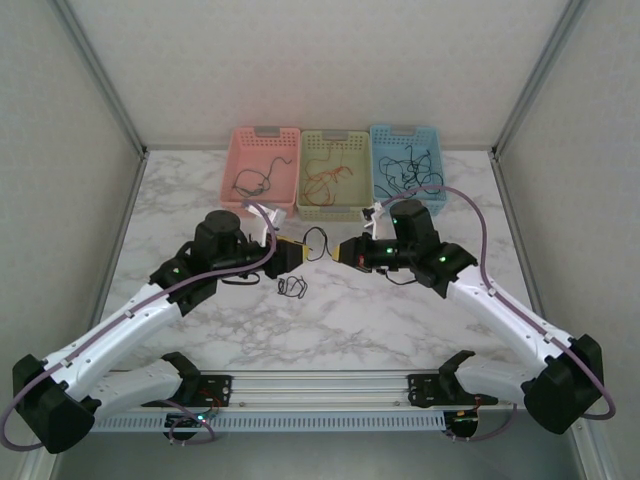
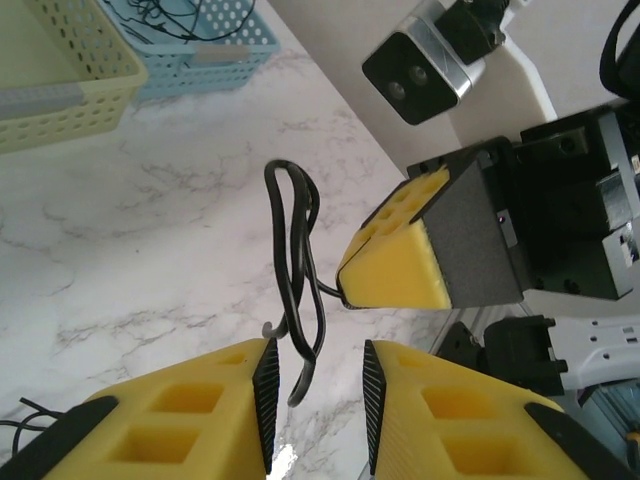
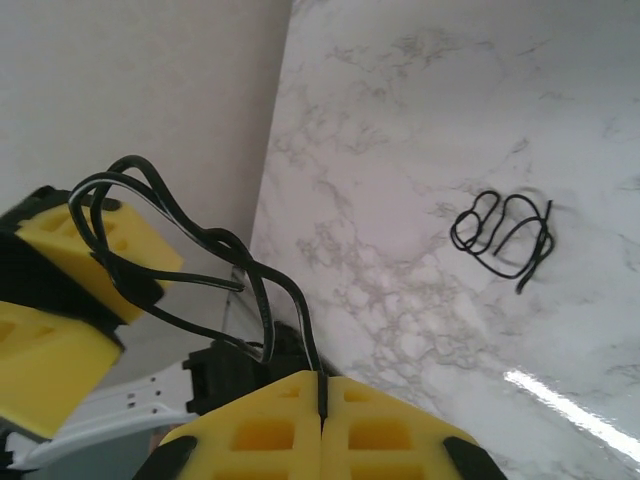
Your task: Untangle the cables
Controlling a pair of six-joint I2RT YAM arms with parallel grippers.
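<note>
Black cable [image 3: 262,285] hangs in a twisted loop over the table [image 1: 400,320], in front of the baskets. Right gripper [image 3: 322,385] is fully closed and pinches one end of it. Left gripper [image 2: 318,355] faces it with jaws partly apart; the loop passes between the pads, no clear contact. Second black cable [image 1: 291,287] lies bunched on the marble, nearer the arm bases. More cables sit in the pink basket [image 1: 265,131], yellow-green basket [image 1: 335,135] and blue basket [image 1: 403,130].

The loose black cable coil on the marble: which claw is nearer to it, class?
Left. The left claw hangs just beyond the coil; the right claw sits farther away, beyond it and to the right.
</note>
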